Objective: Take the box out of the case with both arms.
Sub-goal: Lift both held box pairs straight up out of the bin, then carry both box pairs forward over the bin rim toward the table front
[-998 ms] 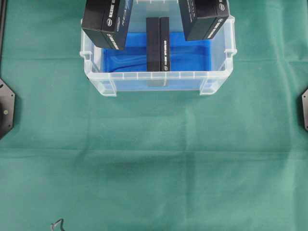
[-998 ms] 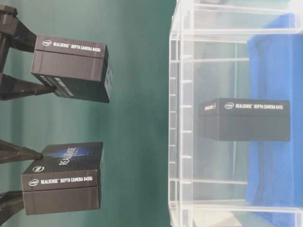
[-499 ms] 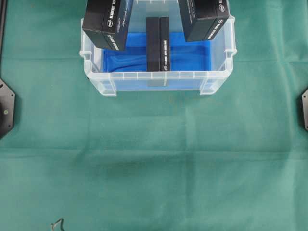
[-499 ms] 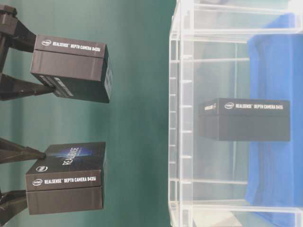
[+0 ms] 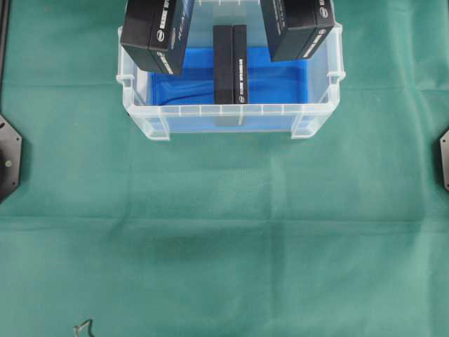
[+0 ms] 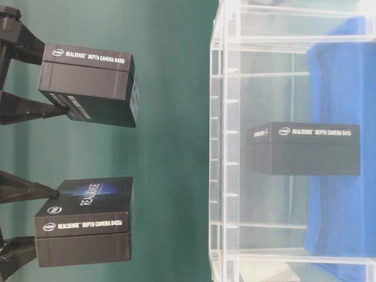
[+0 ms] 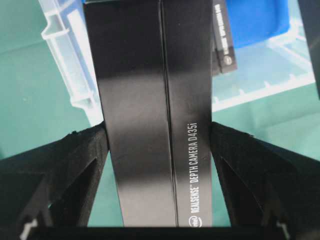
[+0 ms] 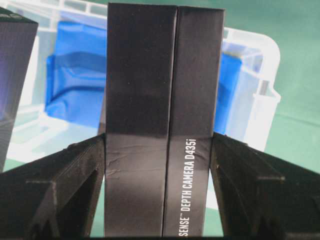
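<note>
Meanwhile, both jaws clamped on black boxes, right box slightly nearer the case.

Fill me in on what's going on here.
Both arms are holding boxes above the clear case. The left gripper has its jaws shut on one black camera box, and the right gripper has its jaws shut on another, both held above the case. A third box stands on edge on the blue liner inside the case.
</note>
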